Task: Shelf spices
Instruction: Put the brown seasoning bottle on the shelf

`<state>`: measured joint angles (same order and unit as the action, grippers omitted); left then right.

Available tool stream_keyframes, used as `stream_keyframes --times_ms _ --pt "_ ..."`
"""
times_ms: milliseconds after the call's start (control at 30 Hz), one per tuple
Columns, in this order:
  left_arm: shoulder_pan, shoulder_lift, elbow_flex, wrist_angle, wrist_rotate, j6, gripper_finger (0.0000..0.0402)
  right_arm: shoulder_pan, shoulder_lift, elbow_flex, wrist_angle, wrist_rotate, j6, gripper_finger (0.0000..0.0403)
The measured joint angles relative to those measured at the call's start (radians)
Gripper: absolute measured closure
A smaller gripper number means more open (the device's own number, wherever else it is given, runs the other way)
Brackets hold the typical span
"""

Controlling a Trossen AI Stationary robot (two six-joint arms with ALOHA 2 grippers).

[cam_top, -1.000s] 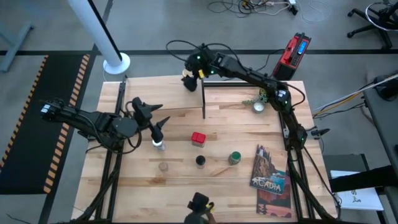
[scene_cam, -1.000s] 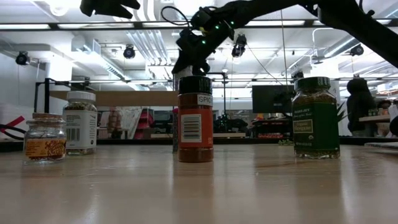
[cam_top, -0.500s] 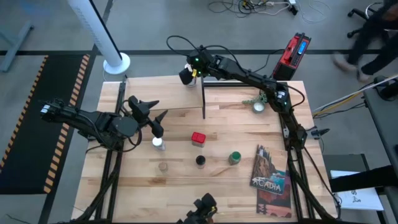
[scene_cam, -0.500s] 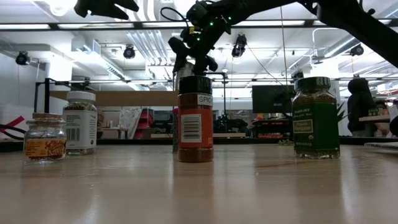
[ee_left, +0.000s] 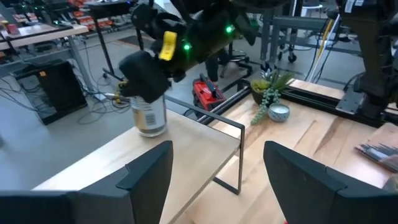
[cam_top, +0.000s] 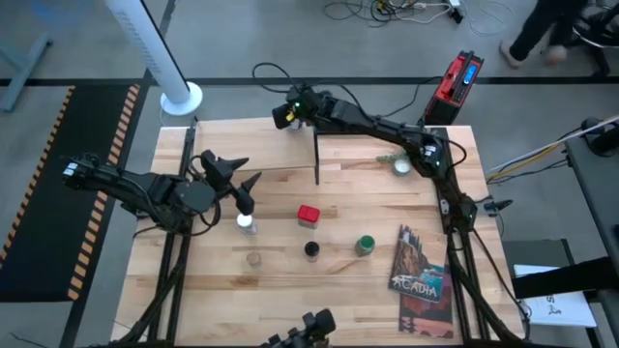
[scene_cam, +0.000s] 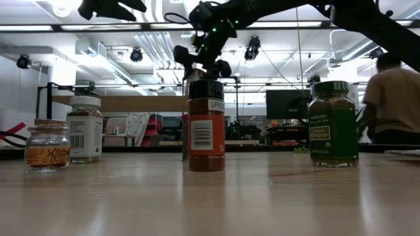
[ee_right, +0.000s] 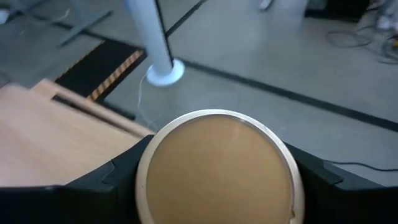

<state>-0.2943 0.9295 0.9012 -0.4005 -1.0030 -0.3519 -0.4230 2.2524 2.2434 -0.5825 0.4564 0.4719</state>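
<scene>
On a lab's wooden tabletop, the tan canister is held clamped upright by the right gripper over the shelf at twelve o'clock; the left gripper, fingers apart, is parked at nine.

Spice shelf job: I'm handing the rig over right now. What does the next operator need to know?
Right hand: shut on the tan canister, at the shelf top; release not yet done.
Left hand: open, above the white-capped jar.
On the table: white-capped jar, red tin, dark-capped jar, green-lidded jar, short clear jar.
Done: nothing shelved and let go.
Left: release the canister, then shelve the rest.
</scene>
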Motion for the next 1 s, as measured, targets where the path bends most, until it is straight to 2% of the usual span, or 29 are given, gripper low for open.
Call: stream_keyframes --times_ms 200,400,1000 --pt "0.0 0.002 0.0 -0.01 0.026 -0.007 0.016 0.02 0.011 0.001 0.038 0.098 0.103 0.0147" --pt "0.0 -0.001 0.0 -0.018 0.026 -0.004 0.0159 0.027 0.01 0.001 0.038 0.105 0.165 0.015" --pt "-0.001 -0.008 0.0 -0.033 0.028 -0.002 0.0159 0.065 0.008 0.004 0.006 0.136 -0.047 0.015"
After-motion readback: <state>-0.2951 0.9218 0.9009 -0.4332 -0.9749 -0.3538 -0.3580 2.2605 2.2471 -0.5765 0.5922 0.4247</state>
